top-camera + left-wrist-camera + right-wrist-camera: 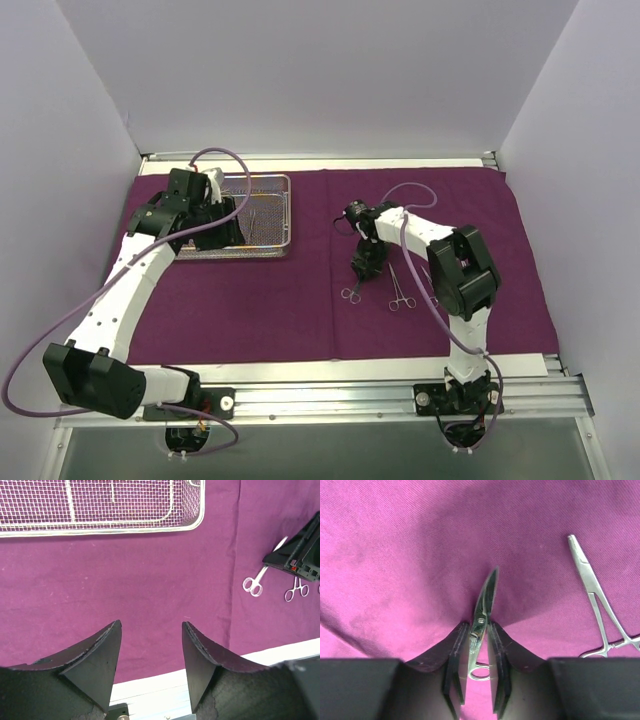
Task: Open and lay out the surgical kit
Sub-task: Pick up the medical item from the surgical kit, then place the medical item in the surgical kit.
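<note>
Shows purple wrap point(250, 310) already spread flat, mesh tray point(287, 215) at its far left, forceps point(592, 590) laid out at right. Shows right gripper point(479, 645) pinching scissors point(485, 600) low over the cloth beside them, and left gripper point(150, 650) spread, empty, near the tray. Leaves, apparently, at least one slim instrument point(256, 222) to move from the tray.

- From high behind, we look down over the whole cloth point(300, 310).
- Our wrist views hang close above it, both catching the forceps point(586, 577) at frame right.
</note>
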{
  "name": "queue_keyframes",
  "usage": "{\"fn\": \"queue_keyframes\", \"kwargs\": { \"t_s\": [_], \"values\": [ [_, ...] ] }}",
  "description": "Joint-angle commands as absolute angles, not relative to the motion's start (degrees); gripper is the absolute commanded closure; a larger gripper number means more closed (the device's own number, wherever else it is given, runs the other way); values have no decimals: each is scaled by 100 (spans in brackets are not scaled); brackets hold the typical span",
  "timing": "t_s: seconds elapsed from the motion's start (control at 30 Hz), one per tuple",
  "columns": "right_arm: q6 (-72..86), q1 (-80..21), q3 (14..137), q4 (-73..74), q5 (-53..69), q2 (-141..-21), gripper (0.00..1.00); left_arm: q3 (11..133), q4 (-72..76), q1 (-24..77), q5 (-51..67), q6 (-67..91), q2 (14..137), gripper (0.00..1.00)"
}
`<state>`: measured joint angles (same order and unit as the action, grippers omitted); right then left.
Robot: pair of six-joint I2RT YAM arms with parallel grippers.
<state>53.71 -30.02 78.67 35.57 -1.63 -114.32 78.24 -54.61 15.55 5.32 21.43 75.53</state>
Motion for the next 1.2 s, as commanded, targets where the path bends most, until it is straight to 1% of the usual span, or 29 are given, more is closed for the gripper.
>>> {"fn": "queue_keyframes", "kwargs": {
  "t_s": [0.0,0.1,0.2,0.3,0.73,0.9,1.17],
  "values": [
    [5511,-3015,7445,3718,-97,-11558,83,7822,-5238,1468,633,2013,7383,40],
    [5388,-3015,7462,3735,-140,-11531,91,7831,-5229,1450,668,2004,7409,39],
    [5248,-2997,7611,3849,-255,-11479,96,7849,-5229,1441,685,1995,7435,39],
    [5142,-2971,7787,3972,-316,-11426,98,7866,-5238,1441,694,1995,7444,39],
    [4255,-2681,8094,4394,-536,-11013,100,7813,-5195,1433,738,2074,7497,39],
    [3587,-2681,8086,4482,-247,-10934,100,7822,-5186,1433,765,2092,7559,39],
    [2427,-2689,7542,4220,439,-10775,100,7814,-5194,1433,782,2083,7594,39]
  ]
}}
